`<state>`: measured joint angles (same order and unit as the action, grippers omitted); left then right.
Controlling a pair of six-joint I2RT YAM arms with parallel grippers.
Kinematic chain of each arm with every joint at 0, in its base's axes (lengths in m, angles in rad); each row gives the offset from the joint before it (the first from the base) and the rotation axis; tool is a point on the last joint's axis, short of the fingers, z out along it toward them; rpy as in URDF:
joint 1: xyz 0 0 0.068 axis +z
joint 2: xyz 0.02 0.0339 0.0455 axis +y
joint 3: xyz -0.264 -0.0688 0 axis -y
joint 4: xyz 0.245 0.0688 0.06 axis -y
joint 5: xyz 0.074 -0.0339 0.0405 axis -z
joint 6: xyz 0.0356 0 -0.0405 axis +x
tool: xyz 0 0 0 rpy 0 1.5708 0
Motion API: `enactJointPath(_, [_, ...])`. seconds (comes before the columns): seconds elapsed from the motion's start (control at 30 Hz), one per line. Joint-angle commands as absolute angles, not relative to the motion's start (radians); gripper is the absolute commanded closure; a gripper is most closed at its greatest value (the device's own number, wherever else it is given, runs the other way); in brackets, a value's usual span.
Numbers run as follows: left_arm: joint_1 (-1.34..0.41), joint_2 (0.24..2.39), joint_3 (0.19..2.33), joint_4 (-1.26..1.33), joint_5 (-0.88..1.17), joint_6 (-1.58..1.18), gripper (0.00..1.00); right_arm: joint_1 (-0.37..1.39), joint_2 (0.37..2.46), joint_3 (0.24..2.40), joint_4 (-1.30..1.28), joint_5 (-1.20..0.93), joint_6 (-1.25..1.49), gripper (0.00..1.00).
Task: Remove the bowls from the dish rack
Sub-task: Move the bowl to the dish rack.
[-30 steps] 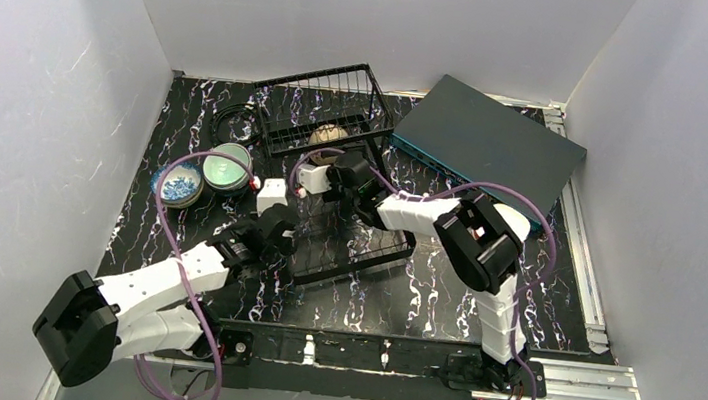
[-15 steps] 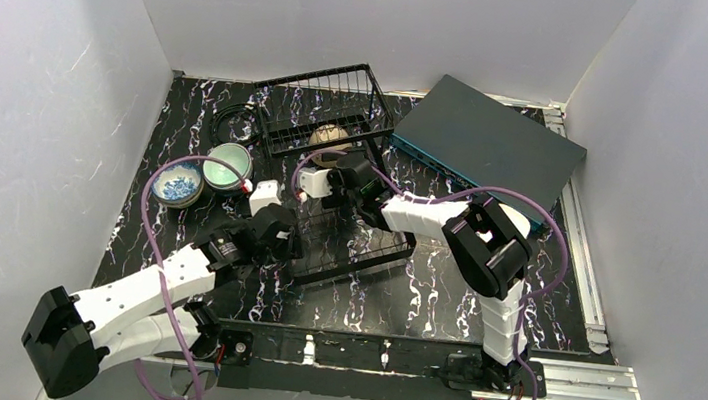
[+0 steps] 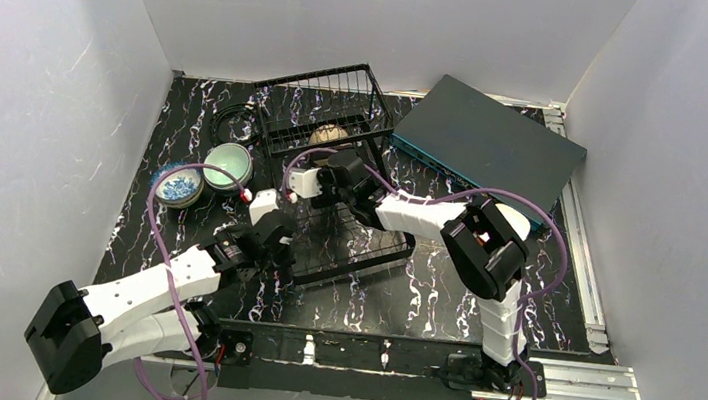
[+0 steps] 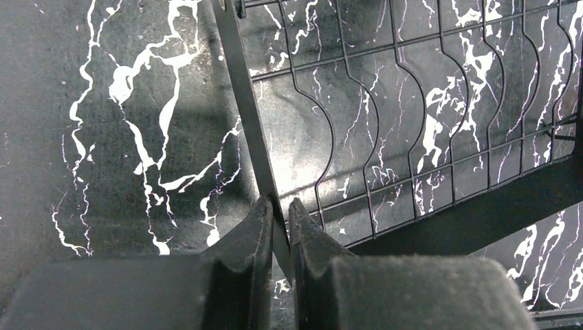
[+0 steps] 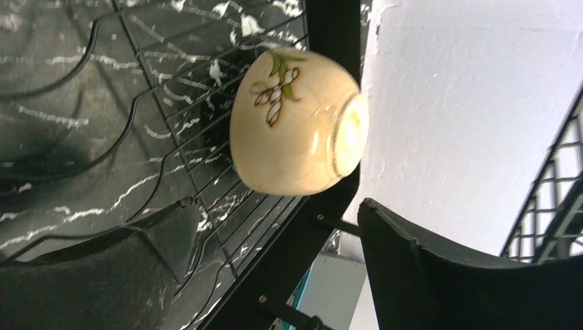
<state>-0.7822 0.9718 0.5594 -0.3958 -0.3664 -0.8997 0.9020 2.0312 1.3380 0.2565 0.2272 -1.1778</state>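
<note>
The black wire dish rack (image 3: 365, 247) lies in the middle of the table. A beige bowl (image 3: 329, 137) with a painted flower rests on its side in the rack, and it also shows in the right wrist view (image 5: 295, 124). My right gripper (image 3: 339, 164) is open just short of this bowl, its jaws wide apart in the right wrist view (image 5: 268, 230). My left gripper (image 3: 284, 247) is shut on the flat edge bar of the rack (image 4: 254, 137), pinching it between the fingertips (image 4: 260, 220). A pale green bowl (image 3: 228, 166) and a blue-and-white bowl (image 3: 179, 183) stand on the table at left.
A flat dark grey box (image 3: 488, 140) lies at the back right, touching the rack's far end. A black cable coil (image 3: 235, 122) lies at the back left. White walls close in the table on three sides.
My left arm has swung a little toward the near left, its gripper staying at the rack's edge. My right gripper has edged slightly left and toward the near side.
</note>
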Motion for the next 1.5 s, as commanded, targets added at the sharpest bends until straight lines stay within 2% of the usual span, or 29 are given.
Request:
enactJointPath(0.0, [-0.785, 0.987, 0.557, -0.445, -0.370, -0.867, 0.99, 0.921, 2.058, 1.420, 0.262, 0.215, -1.179, 0.07])
enactJointPath(0.63, [-0.803, 1.017, 0.586, -0.439, -0.339, -0.808, 1.00, 0.914, 2.291, 1.635, 0.264, 0.388, -1.215, 0.06])
enactJointPath(1.03, [-0.871, 1.082, 0.689, -0.604, -0.476, -0.817, 1.00, 0.894, 2.351, 1.697, 0.242, 0.472, -1.195, 0.04])
enactJointPath(1.23, [-0.917, 1.122, 0.745, -0.668, -0.526, -0.818, 1.00, 0.880, 2.397, 1.796, 0.064, 0.427, -1.108, 0.01])
enactJointPath(1.47, [-0.947, 1.117, 0.761, -0.686, -0.535, -0.815, 1.00, 0.867, 2.416, 1.748, 0.154, 0.534, -1.087, 0.01])
